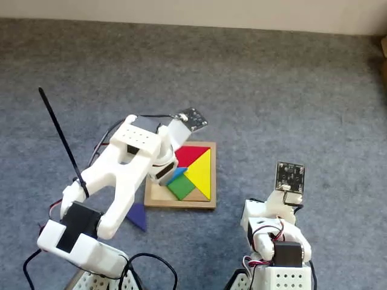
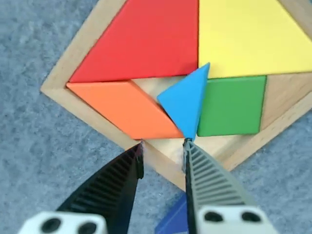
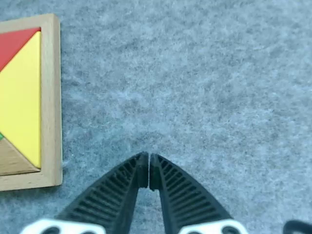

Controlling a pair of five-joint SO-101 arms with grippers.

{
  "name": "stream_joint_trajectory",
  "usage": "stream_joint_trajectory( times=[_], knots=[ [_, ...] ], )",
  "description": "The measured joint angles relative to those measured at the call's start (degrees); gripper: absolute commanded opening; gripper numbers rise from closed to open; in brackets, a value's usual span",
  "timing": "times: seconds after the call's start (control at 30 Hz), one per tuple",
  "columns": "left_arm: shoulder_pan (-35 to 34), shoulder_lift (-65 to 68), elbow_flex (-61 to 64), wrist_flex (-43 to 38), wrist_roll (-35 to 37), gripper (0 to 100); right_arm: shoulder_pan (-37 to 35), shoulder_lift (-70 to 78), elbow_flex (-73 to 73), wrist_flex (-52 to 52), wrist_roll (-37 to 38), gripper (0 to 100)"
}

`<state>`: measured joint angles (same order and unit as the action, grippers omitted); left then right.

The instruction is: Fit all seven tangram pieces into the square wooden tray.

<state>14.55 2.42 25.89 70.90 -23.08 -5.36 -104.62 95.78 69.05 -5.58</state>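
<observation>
The square wooden tray holds a red triangle, a yellow triangle, a green square and an orange parallelogram. A light blue triangle lies askew between the orange and green pieces, one corner over the seam of the red and yellow ones. A dark blue triangle lies on the carpet beside the tray. My left gripper is open and empty, its tips over the tray's rim just short of the light blue triangle. My right gripper is shut over bare carpet, apart from the tray.
Grey carpet covers the whole surface. The left arm hangs over the tray's left side and hides part of it. The right arm sits folded at the front right. A black cable rises at the left.
</observation>
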Motion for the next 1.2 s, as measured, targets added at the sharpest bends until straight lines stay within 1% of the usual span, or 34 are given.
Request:
stream_joint_trajectory(
  times=[0.13, 0.23, 0.43, 0.53, 0.6, 0.7, 0.9, 1.13, 1.2],
  knots=[
    [0.3, 0.0, -2.9, 2.7, 0.4, 14, 0.0, 0.0, 0.0, 0.0, 0.0, 2.5],
    [0.4, 0.0, -4.1, 3.2, 3.0, 14, 0.0, 0.0, 0.0, 0.0, 0.0, 2.5],
    [5.6, 0.0, -5.3, 3.2, 5.9, 14, 0.0, 0.0, 0.0, 0.0, 0.0, 2.5],
    [7.6, 0.0, -5.3, 0.7, 8.4, 14, 0.0, 0.0, 0.0, 0.0, 0.0, 2.5],
    [7.3, 0.0, -5.3, -0.7, 8.9, 14, 0.0, 0.0, 0.0, 0.0, 0.0, 2.5],
    [6.9, 0.0, -4.8, -3.5, 9.0, 14, 0.0, 0.0, 0.0, 0.0, 0.0, 2.5],
    [7.3, 0.0, 0.0, -11.0, 9.0, 14, 0.0, 0.0, 0.0, 0.0, 0.0, 2.5],
    [7.0, 0.0, 0.3, -11.9, 9.0, 14, 0.0, 0.0, 0.0, 0.0, 0.0, 2.5],
    [6.0, 0.0, 0.4, -11.9, 9.0, 14, 0.0, 0.0, 0.0, 0.0, 0.0, 2.5]
  ],
)
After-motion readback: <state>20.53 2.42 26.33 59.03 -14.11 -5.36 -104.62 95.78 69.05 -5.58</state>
